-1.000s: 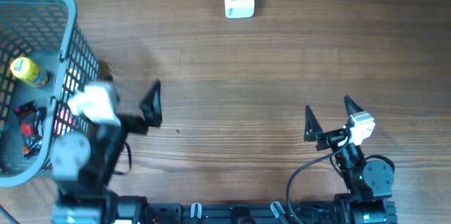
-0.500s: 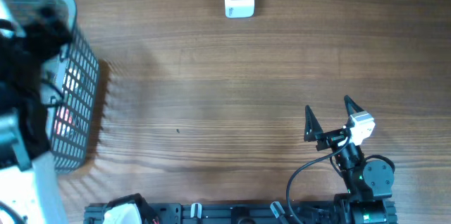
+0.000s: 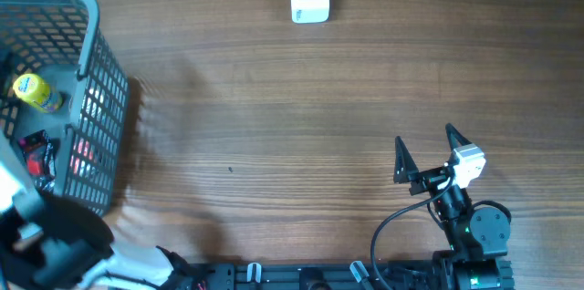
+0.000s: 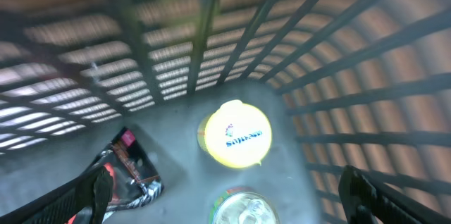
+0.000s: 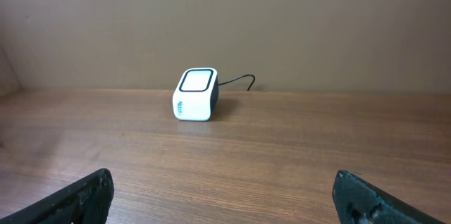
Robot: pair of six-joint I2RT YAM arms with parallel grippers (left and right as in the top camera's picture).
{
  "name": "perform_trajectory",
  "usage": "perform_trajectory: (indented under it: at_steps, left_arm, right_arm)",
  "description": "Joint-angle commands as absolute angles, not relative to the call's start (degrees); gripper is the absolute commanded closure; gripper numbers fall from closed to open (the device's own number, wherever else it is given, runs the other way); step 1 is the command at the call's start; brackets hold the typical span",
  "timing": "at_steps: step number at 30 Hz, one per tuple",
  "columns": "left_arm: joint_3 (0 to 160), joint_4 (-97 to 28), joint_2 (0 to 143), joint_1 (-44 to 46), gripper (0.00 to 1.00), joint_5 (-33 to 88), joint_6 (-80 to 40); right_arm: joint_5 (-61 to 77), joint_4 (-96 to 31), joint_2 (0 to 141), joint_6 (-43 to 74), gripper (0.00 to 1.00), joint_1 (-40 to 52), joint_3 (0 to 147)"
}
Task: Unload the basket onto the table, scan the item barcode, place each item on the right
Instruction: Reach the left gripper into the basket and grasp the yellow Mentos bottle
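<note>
Grey basket, yellow bottle visible again; left arm moved to bottom-left corner.

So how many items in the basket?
3 in left wrist view: yellow bottle in the middle, black-and-red packet to its left, pale round lid at the lower edge. More may be hidden.
</note>
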State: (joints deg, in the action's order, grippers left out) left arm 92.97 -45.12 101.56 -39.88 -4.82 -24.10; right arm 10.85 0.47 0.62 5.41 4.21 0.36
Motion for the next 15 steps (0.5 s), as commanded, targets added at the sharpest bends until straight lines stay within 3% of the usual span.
perform_trajectory:
  at_steps: [1, 15]
  left_arm:
    - [93.54, -42.46, 107.98, -38.44, 0.0, -6.55, -22.72]
    - [93.54, -35.03, 119.98, -38.35, 0.0, -6.48, -22.74]
  right_arm:
    - [10.28, 0.75, 0.25, 6.37, 0.0, 4.54, 0.3]
    - [10.28, 0.75, 0.27, 6.39, 0.0, 4.54, 0.3]
